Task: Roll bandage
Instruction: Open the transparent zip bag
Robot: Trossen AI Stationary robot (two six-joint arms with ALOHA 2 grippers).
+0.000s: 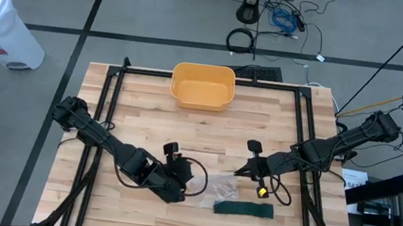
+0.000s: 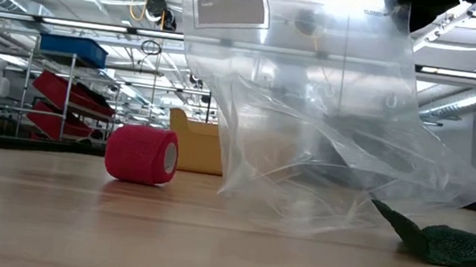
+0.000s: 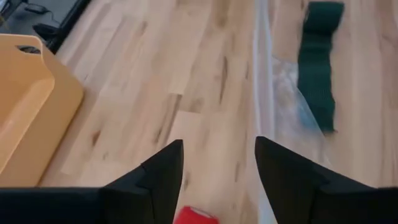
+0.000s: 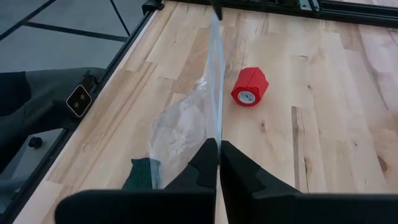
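A red bandage roll lies on its side on the wooden table, just below my left gripper, which is open with nothing between its fingers. A clear plastic bag hangs between the two grippers, its lower part resting on the table. The bag's top edge runs close past one left finger. My right gripper is shut on that edge. A dark green bandage strip lies flat near the table's front edge, next to the bag. My left gripper: the bag's edge passes close by one finger, and I cannot tell whether they touch. My right gripper pinches the bag's top edge between its two fingers, coming slantwise from the table's right. The edge runs straight away from the fingers, and the bag hangs below it with its bottom on the table.
A yellow bin stands at the middle of the table's far edge. A black frame runs along the table's sides. Bare wood lies between the bin and the grippers.
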